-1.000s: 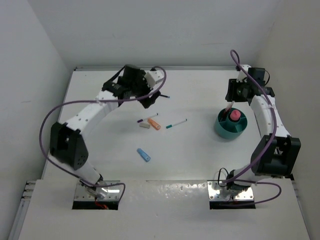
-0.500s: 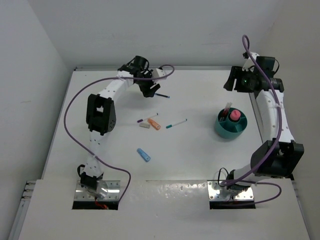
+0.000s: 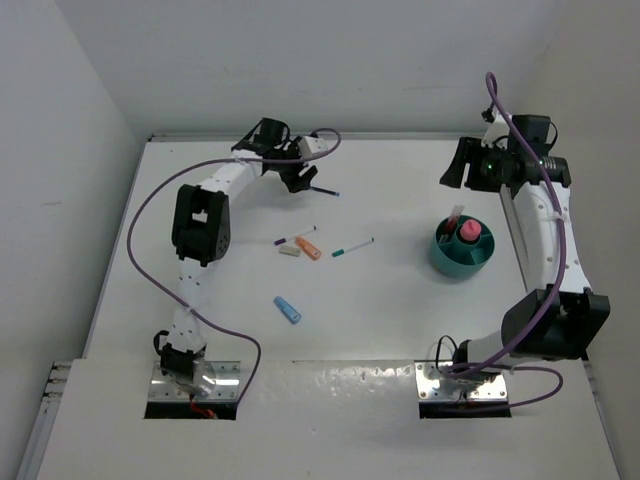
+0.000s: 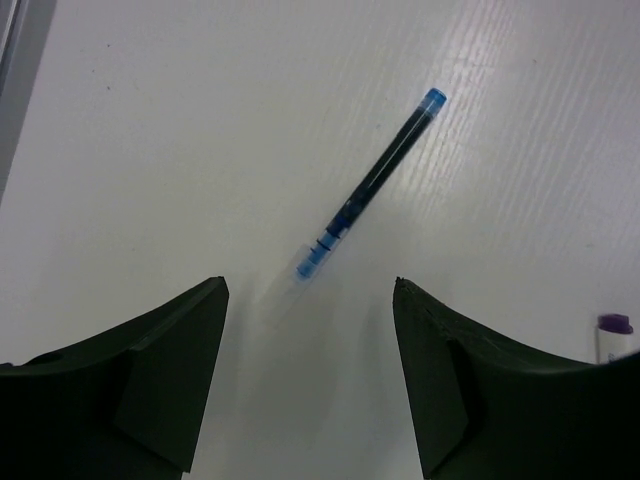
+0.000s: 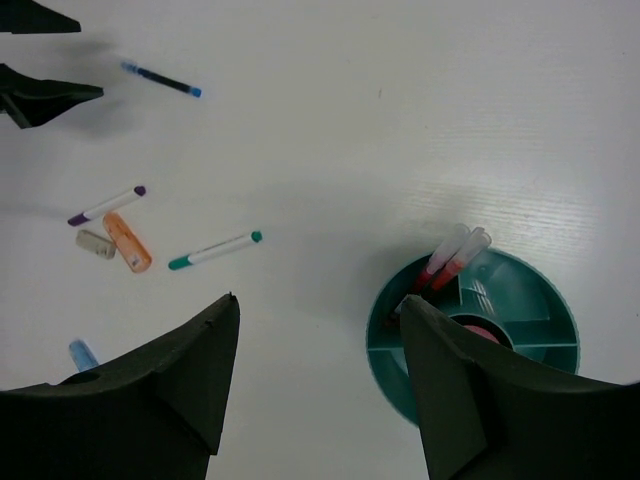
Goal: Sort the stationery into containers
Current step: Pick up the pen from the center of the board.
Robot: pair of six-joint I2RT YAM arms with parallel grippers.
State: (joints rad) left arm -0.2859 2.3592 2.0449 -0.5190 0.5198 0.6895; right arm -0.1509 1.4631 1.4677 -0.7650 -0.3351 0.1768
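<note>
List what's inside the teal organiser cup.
The teal cup holds two red pens leaning in one compartment and a pink marker in the middle. The pens' lower ends and the compartment floors are hidden.

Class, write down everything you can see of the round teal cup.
The cup is round, teal, seemingly smooth plastic, standing upright on the right of the white table. Dividers split it into compartments around a central well. A pink marker stands in the middle; two red pens lean together in an outer compartment. Nothing else touches it.
</note>
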